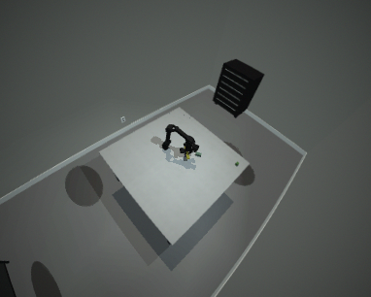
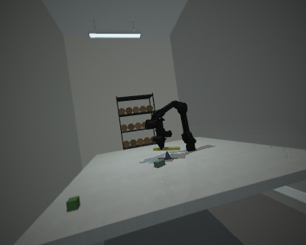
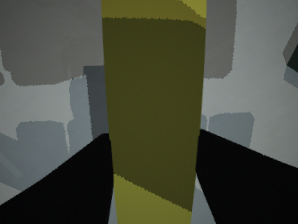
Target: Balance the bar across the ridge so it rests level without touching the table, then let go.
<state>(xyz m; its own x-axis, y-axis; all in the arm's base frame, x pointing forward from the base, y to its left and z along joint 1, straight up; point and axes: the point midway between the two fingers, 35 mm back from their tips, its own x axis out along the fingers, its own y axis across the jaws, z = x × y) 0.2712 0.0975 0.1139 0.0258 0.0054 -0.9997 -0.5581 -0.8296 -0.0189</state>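
A yellow bar (image 1: 187, 156) (image 2: 173, 148) (image 3: 155, 100) is held near level above the table. My gripper (image 2: 162, 148) (image 3: 152, 141) is shut on the bar, with one black finger against each long side in the wrist view. The small purple ridge (image 2: 167, 156) stands on the table, peak up, and shows below the bar in the exterior view. In the wrist view a dark blue-grey shape shows partly behind the bar's left edge; I cannot tell for sure whether it is the ridge. A gap shows between bar and ridge in the exterior view.
A grey-green block (image 1: 198, 154) (image 2: 159, 163) lies close to the ridge. A brighter green block (image 1: 237, 164) (image 2: 73, 203) lies near a table corner. The table (image 1: 167, 204) (image 2: 230, 180) bears the arm's base. A black cabinet and a shelf rack stand beyond it.
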